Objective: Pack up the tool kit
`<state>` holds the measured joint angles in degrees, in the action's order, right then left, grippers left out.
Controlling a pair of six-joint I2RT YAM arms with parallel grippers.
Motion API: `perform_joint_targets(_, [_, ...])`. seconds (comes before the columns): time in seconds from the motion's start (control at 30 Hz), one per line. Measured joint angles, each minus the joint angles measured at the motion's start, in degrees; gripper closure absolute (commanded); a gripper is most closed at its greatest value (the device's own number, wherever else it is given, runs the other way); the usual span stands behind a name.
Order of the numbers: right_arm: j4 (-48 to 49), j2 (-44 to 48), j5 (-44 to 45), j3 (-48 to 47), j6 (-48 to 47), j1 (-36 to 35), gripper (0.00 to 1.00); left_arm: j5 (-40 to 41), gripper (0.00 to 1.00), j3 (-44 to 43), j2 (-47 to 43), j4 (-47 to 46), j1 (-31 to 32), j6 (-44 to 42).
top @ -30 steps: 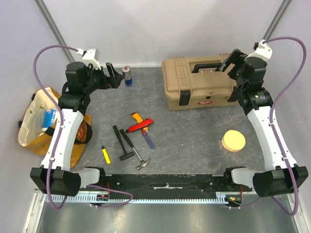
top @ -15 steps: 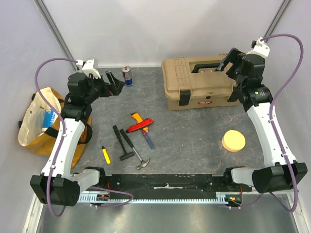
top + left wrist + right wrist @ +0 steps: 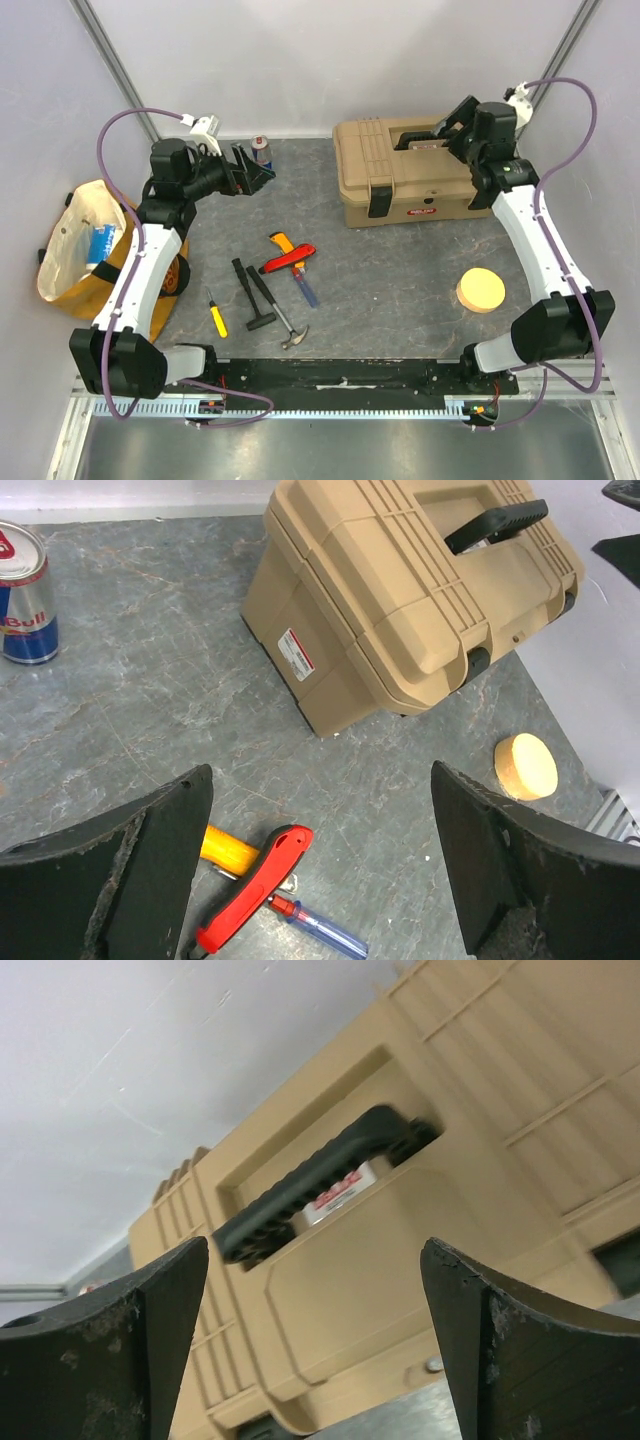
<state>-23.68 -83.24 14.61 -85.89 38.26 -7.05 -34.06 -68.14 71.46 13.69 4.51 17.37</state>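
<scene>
The big tan plastic tool box (image 3: 410,170) sits at about 1 o'clock on the grey table (image 3: 400,260). Its lid is down and its black carry handle (image 3: 425,140) lies flat on top. The right gripper (image 3: 450,128) hangs over that handle with its two fingers spread wide and nothing in them. The left gripper (image 3: 255,172) is up in the air at 11 o'clock, fingers wide apart too, and empty. Just behind it a small blue and silver drink can (image 3: 262,152) stands upright.

The tools lie loose on the table at about 7 o'clock, well apart from the box. A yellow and orange knife (image 3: 281,242) touches a red-handled tool (image 3: 288,259), with a blue-handled screwdriver (image 3: 305,288) just beside them. Nearer the arms lie a black-handled hammer (image 3: 273,303), a black T-shaped tool (image 3: 247,290) and a little yellow screwdriver (image 3: 216,316). A round pale yellow disc (image 3: 481,290) sits alone at 4 o'clock. A yellow cloth bag (image 3: 75,255) stands on the table at 9 o'clock
</scene>
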Motion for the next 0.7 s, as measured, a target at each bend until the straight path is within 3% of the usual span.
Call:
perform_joint_targets(0.4, [3.9,-6.0,-0.7,1.9,21.7,-4.4,0.07,-0.2,0.07,-1.3,1.3,-0.5,0.0,0.2])
perform_joint_targets(0.7, [8.0,-13.0,0.2,-0.7,28.7,-4.4,0.10,2.2,0.07,-1.8,1.4,-0.4,0.0,0.2])
